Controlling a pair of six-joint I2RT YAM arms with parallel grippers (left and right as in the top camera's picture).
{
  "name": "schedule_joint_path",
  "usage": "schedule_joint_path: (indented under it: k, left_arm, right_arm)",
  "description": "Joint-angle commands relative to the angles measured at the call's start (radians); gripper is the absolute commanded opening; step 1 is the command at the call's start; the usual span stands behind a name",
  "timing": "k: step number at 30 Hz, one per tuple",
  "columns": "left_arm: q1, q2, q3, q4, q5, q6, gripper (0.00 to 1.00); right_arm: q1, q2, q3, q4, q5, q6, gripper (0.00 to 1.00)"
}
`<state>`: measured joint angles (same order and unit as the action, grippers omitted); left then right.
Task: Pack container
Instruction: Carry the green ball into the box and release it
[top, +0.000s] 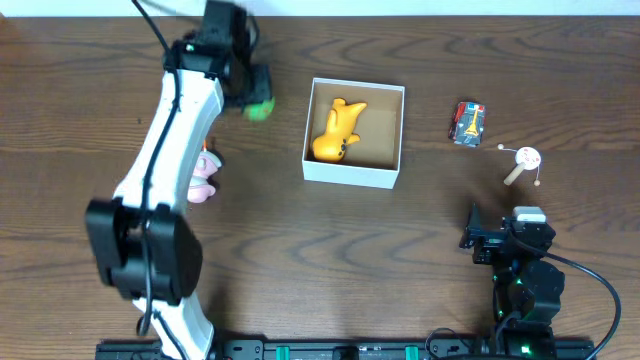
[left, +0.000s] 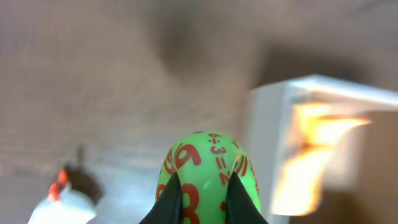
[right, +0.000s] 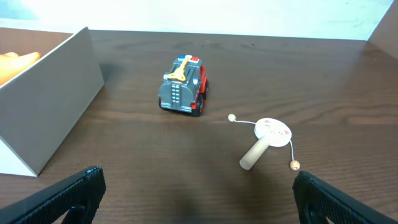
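The container is a shallow white box with a tan inside, at the table's middle back; a yellow toy lies in it. My left gripper is shut on a green ball with red numbers, held above the table just left of the container. From overhead the ball shows green under the left wrist. My right gripper stands open near the front right, nothing between its fingers. Ahead of it lie a toy fire truck and a small wooden rattle drum.
A pink toy lies on the table left of the container, partly under the left arm. The fire truck and the rattle drum lie right of the container. The container's white wall stands left of the right gripper.
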<state>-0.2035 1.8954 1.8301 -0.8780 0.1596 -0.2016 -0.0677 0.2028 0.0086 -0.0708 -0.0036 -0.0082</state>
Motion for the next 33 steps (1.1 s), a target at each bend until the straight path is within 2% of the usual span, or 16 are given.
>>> schedule_joint_path:
  k: [1,7,12,16,21,33]
  left_arm:
    - [-0.053,-0.035,0.060,-0.004,0.081,0.011,0.06]
    - [-0.137,-0.023,0.064,0.061,0.139,0.061,0.06]
    - [-0.204,0.005,0.064,0.185,0.147,0.100,0.06]
    - [-0.249,0.054,0.063,0.190,0.148,0.137,0.06]
    - [-0.306,0.165,0.061,0.201,0.182,0.239,0.06]
    - [-0.341,0.341,0.061,0.298,0.187,0.256,0.06]
  right_arm:
    - [0.021,-0.002,-0.003,-0.003,0.006,0.003,0.99]
    - [0.021,-0.002,-0.003,-0.003,0.006,0.003,0.99]
    - [0.021,-0.002,-0.003,-0.003,0.006,0.003,0.99]
    - [0.021,-0.002,-0.003,-0.003,0.006,0.003,0.99]
    - [0.021,-0.002,-0.003,-0.003,0.006,0.003,0.99]
    - [0.021,-0.002,-0.003,-0.003,0.006,0.003,0.99]
